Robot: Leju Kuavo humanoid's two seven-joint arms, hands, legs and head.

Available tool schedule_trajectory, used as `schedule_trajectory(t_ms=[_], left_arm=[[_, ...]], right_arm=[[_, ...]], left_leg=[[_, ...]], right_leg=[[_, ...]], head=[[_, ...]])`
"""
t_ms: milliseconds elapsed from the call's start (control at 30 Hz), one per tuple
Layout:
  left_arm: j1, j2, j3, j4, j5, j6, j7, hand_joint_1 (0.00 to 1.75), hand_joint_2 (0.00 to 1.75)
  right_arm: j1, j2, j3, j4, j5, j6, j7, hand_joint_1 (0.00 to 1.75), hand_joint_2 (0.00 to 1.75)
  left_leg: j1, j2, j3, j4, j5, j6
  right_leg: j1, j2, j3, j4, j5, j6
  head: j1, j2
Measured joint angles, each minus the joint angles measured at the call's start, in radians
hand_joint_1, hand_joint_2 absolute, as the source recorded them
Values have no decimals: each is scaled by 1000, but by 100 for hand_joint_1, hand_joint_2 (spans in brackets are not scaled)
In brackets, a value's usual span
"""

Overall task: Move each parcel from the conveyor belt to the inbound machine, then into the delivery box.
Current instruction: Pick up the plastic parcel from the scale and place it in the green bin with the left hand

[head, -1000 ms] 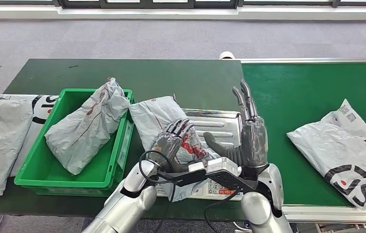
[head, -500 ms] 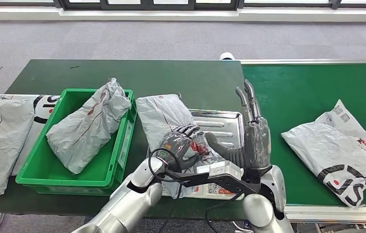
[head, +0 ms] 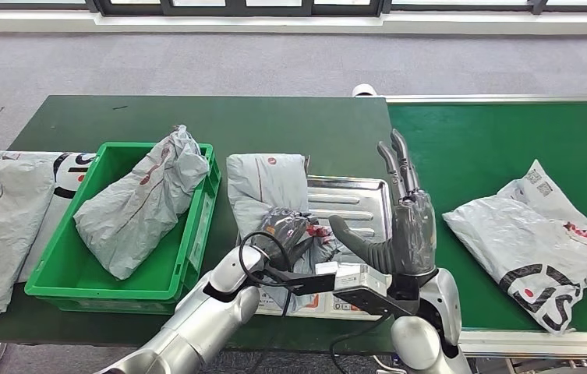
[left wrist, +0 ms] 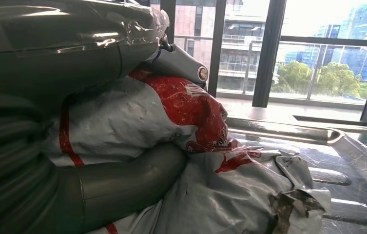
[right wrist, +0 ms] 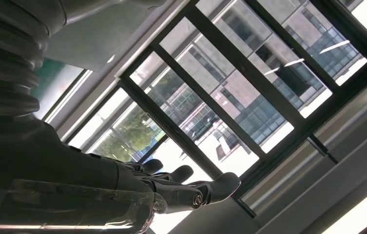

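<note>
1. The crumpled grey plastic parcel with red print (head: 274, 195) lies across the ribbed steel tray of the inbound machine (head: 356, 204), long axis running away from the robot.
2. The left hand (head: 290, 232) clenches its near end.
3. The right hand (head: 401, 226) stands released, fingers raised.
4. The green plastic delivery box (head: 196, 234) sits just left of the parcel.

A dark green table (head: 196, 125) is standing on a grey carpet floor (head: 196, 62). Beyond it, a pale ledge (head: 290, 21) is running under dark-framed windows (right wrist: 249, 97). Daylight is coming through the glass, with buildings (left wrist: 230, 44) and green trees (left wrist: 318, 78) showing outside.
</note>
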Motion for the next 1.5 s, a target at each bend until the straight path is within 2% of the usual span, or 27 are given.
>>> schedule_trajectory(t_ms=[500,600,700,800,933,1167,1333,1500], left_arm=[[-6,0,0,16,5,12,0,175,175],[2,2,1,-1,34,72,10,175,175],[27,14,24,-95,104,192,29,175,175],[56,40,84,-254,172,291,24,175,175],[83,71,185,-434,189,368,9,175,175],[117,97,277,-578,183,382,7,175,175],[130,106,301,-598,171,382,8,175,175],[123,114,334,-574,125,333,65,175,175]], right_arm=[[-2,0,0,-3,0,0,-1,0,175],[-1,0,1,-7,3,-2,1,0,175],[6,0,3,-18,15,-16,10,0,175],[16,0,10,-24,22,-39,17,0,175],[29,0,24,-28,28,-52,20,0,175],[11,19,40,-36,49,-14,46,0,175],[-1,28,41,-36,54,-10,48,0,175],[-18,40,41,-40,60,20,47,0,175]], left_leg=[[0,0,0,0,0,0],[0,0,-1,0,0,0],[0,0,-2,0,0,0],[1,0,-3,0,0,0],[1,0,-3,-1,0,-1],[1,-1,-4,-1,1,0],[1,-1,-4,-1,1,0],[1,-1,-4,-1,1,0]], right_leg=[[0,0,0,0,0,0],[0,0,-1,0,0,0],[0,0,-2,0,0,0],[1,0,-3,1,0,0],[1,0,-4,1,0,-1],[1,-1,-4,1,0,-1],[1,-1,-4,0,0,-1],[1,-1,-4,0,0,-1]], head=[[0,0],[0,0],[0,0],[0,0],[0,0],[0,0],[0,0],[0,0]])
